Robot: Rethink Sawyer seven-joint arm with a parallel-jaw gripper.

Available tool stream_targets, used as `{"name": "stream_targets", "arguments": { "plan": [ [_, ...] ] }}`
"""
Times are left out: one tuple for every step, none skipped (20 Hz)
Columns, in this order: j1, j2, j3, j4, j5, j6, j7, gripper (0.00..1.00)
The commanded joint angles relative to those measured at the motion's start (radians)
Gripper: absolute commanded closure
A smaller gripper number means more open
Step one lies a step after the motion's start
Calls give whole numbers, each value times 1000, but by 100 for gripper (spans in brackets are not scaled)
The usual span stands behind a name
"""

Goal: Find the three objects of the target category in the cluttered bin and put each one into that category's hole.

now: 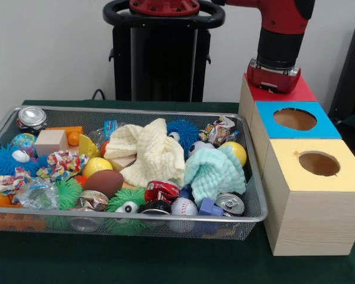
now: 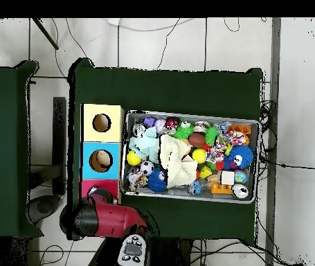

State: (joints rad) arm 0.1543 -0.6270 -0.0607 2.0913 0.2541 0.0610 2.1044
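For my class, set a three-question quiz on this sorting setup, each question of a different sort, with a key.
1. True or false: the yellow-topped box stands farthest from the camera in the front view.
2. Multiple choice: what lies draped at the middle of the wire bin? A) a cream cloth B) a black glove C) a newspaper
3. Fill in: the robot arm hangs over the ____-topped box.

Key:
1. False; it is the nearest, ahead of the blue-topped box.
2. A, the cream cloth.
3. Red; the red-topped box sits at the row's far end.
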Motion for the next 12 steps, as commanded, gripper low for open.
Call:
{"name": "stream_targets", "arguments": {
  "plan": [
    [-146, 349, 88, -113, -83, -392, 219, 100],
    [-146, 355, 87, -119, -88, -393, 222, 100],
    [-139, 367, 78, -130, -95, -397, 220, 100],
    [-137, 371, 76, -134, -98, -397, 223, 100],
    [-130, 371, 69, -139, -101, -386, 218, 100],
    [-127, 372, 67, -140, -106, -390, 238, 0],
    [-120, 373, 61, -140, -103, -394, 243, 0],
    [-113, 373, 56, -140, -100, -398, 247, 0],
    [-106, 373, 50, -140, -97, -402, 252, 0],
    [-108, 373, 52, -141, -99, -395, 248, 0],
    [-104, 372, 47, -143, -97, -384, 243, 0],
    [-104, 372, 48, -144, -99, -388, 243, 0]
  ]
}}
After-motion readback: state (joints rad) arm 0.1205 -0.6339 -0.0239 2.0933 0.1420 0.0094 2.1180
